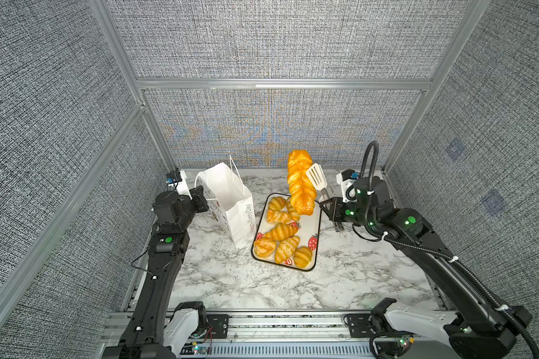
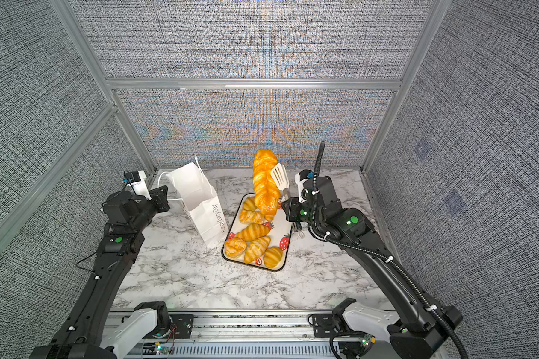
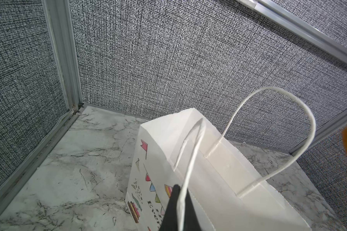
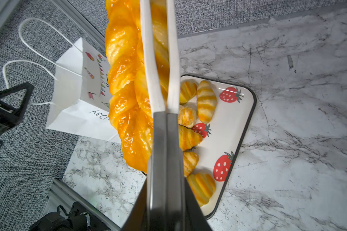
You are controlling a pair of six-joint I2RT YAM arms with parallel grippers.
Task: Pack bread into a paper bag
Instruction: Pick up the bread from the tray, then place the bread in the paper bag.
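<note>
Right pincer (image 1: 326, 204), clamped on tongs (image 1: 316, 178), holds long loaf (image 1: 299, 183) over tray (image 1: 308, 227); left pincer (image 1: 203, 195) clamps bag handle (image 3: 191, 164).

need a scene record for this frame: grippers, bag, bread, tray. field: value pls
left gripper: shut on the handle of the bag
right gripper: shut on tongs
tongs: clamped on the loaf
loaf: lifted, roughly upright, over the tray's far end, not yet in the bag
bag: upright on the table, mouth open, beside the tray
bag contents: cannot tell
tray: seven pastries visible
</note>
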